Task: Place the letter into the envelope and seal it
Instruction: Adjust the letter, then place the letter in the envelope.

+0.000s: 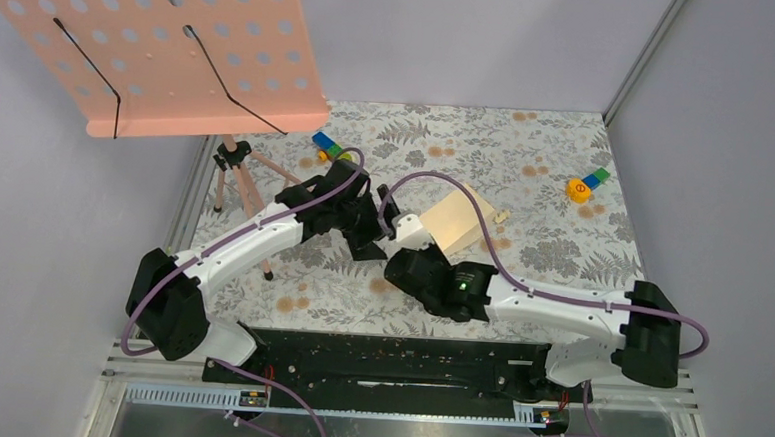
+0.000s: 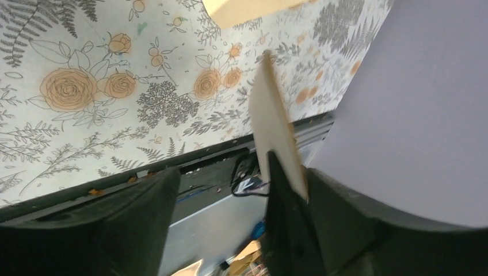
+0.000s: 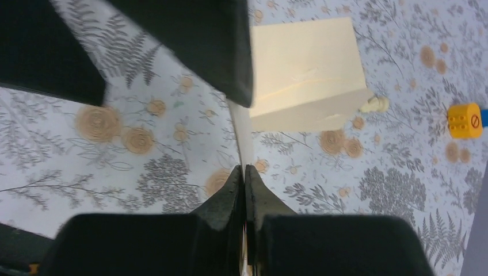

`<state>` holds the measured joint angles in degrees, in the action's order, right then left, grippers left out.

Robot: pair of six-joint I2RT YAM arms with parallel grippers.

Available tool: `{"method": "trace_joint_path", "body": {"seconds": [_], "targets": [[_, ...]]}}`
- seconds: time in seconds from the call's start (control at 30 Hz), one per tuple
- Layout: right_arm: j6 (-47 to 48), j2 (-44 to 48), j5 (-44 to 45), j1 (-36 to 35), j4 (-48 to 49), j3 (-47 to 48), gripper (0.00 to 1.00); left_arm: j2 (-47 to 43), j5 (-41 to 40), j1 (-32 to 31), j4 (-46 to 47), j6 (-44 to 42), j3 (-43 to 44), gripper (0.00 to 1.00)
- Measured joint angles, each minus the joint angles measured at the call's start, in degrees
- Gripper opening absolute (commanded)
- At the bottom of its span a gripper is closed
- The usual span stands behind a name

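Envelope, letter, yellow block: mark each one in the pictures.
envelope (image 2: 274, 129), left wrist view, on its tan face seen nearly edge-on.
letter (image 3: 305, 63), right wrist view, on the flat panel above the crease.
yellow block (image 1: 579, 190), top external view, on its top side.

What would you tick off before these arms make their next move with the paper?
1. Right gripper shut on the envelope: ok.
2. Left gripper open, jaws apart: ok.
3. Envelope free of the left gripper: cannot tell; it sits close against one finger.
4. Envelope flap open: cannot tell; it shows only edge-on.
5. Letter lying on the table, held by neither gripper: ok.
6. Yellow block apart from the letter: ok.
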<state>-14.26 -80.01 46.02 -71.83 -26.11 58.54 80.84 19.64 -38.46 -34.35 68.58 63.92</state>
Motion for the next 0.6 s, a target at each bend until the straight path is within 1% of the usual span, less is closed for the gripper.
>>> {"method": "trace_joint_path", "body": {"seconds": [0.03,0.1,0.2,0.27,0.33,0.43,0.53,0.6], "targets": [[-0.1,1.1,0.0,0.5,-0.4,-0.9,0.00,0.0,0.2,0.0,0.3,-0.9,0.0,0.96],[-0.6,4.3,-0.2,2.8,-0.9,-3.6,0.00,0.0,0.3,0.0,1.7,-2.1,-0.2,0.99],[-1.8,10.3,-1.4,7.9,-2.3,-7.6,0.00,0.5,1.1,0.0,3.4,-4.3,-0.5,0.99],[-3.2,15.0,-3.9,12.3,-3.1,-9.6,0.00,1.6,1.8,0.0,5.1,-5.9,-0.7,0.99],[-5.2,19.8,-8.2,17.5,-3.1,-11.4,0.00,3.3,2.2,0.0,6.2,-8.1,-0.7,0.98],[-9.0,26.8,-15.3,26.8,-3.2,-14.3,0.00,7.0,2.1,-0.2,6.6,-12.6,0.2,0.92],[-13.9,32.0,-23.8,36.6,-3.1,-16.7,0.00,13.3,0.5,-0.4,3.2,-17.7,6.4,0.92],[-17.8,34.5,-30.3,41.8,-2.8,-18.4,0.00,18.6,-1.6,-0.7,0.6,-20.8,12.9,0.92]]}}
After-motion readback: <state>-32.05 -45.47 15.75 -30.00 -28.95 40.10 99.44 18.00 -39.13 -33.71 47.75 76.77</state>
